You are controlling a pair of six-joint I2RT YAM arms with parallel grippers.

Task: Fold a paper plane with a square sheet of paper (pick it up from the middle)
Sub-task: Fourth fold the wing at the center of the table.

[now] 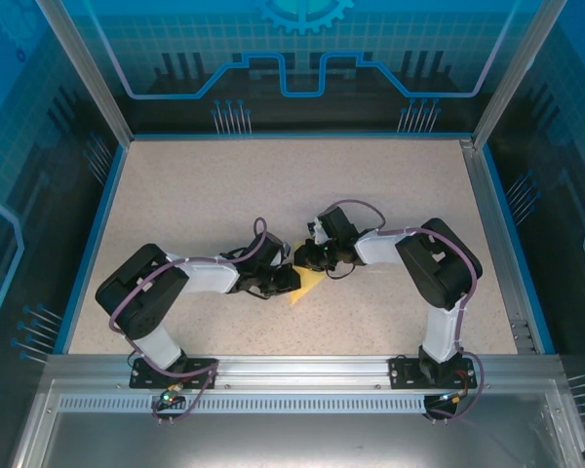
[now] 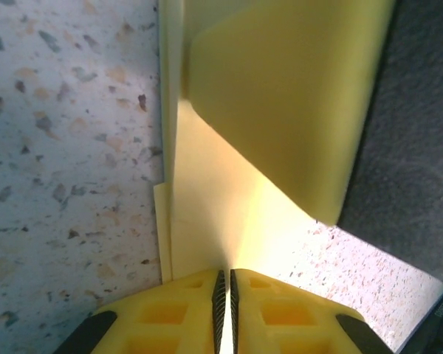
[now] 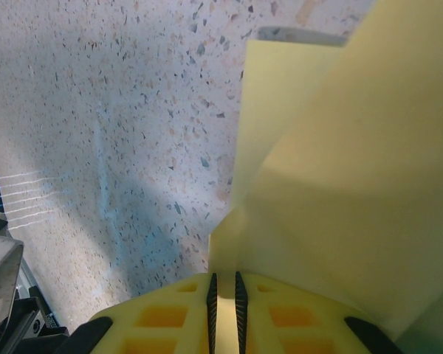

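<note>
Pinching the yellow sheet point(image 1: 309, 284) from two sides at mid-table, with both grippers closed on it

Seen from above, lying low on the speckled table point(image 1: 195, 205) between the two wrists, roughly midway across and nearer the front edge than the back; at the left gripper point(image 2: 224, 274), closed almost completely, with ribbed pads point(image 2: 219, 310) all but meeting and a thin paper edge caught in the seam, then beyond that folded into a raised flap standing off the tabletop beside a dark blurred surface point(image 2: 413, 147) on the right; at the right gripper point(image 3: 223, 284), closed down to a narrow slit packed with pale paper, then fanning up and away in angled panels above the table
</note>
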